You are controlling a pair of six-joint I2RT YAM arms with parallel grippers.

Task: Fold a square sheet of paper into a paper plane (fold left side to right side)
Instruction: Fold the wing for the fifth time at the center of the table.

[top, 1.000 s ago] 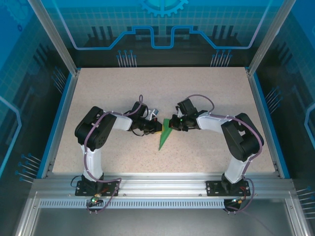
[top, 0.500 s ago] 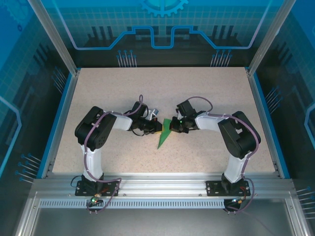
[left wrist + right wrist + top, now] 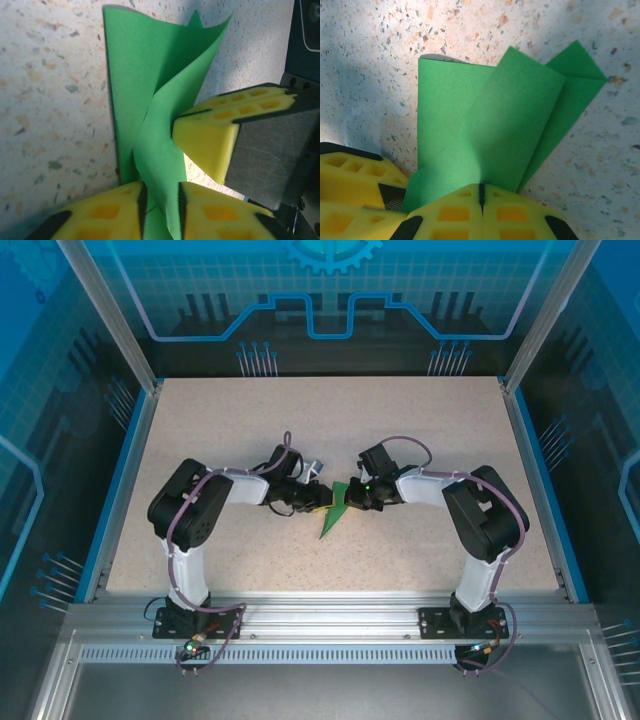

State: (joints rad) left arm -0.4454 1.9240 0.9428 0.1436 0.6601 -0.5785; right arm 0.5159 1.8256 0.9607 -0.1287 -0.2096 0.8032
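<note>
The green paper, folded into a slim pointed paper plane, lies mid-table with its tip toward the near edge. Both grippers meet at its wide far end. My left gripper comes in from the left. In the left wrist view its yellow jaws stand apart, and a loose flap of the paper runs through the gap. My right gripper comes in from the right. Its jaws are pressed together on the edge of a raised fold of the paper.
The speckled table has open room all round the paper. Blue rails and dark enclosure walls bound it at the sides. One yellow finger of the right gripper rests against the paper close to my left jaws.
My left jaws were pressed together and have now come apart around the paper flap. The right gripper has stayed clamped, and the paper has shifted very slightly left.
</note>
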